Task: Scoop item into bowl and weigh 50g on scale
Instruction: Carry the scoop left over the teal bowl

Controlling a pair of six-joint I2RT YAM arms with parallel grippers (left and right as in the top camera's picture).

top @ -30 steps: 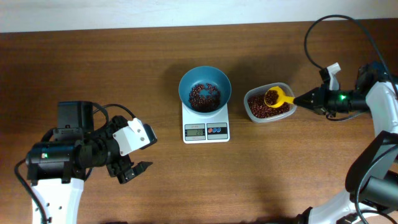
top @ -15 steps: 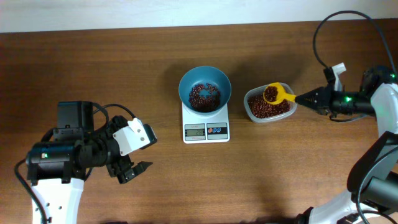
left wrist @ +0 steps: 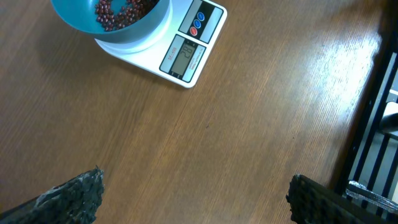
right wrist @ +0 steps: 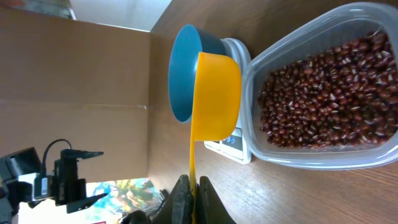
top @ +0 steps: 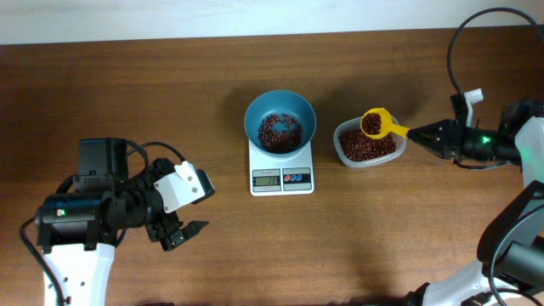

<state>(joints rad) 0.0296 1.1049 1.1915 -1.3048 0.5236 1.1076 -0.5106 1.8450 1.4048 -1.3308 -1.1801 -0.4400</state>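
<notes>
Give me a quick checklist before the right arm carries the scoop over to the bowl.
1. Right gripper fingers shut on the scoop handle: ok.
2. Scoop loaded with beans: ok.
3. Bowl seated on the scale: ok.
4. Scale display lit: ok; exact reading: cannot tell.
5. Left gripper open, well away from the scale: ok.

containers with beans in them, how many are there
3: the teal bowl on the scale, the clear tub right of it, and the yellow scoop held by the right gripper over the tub. None seems hidden.
</notes>
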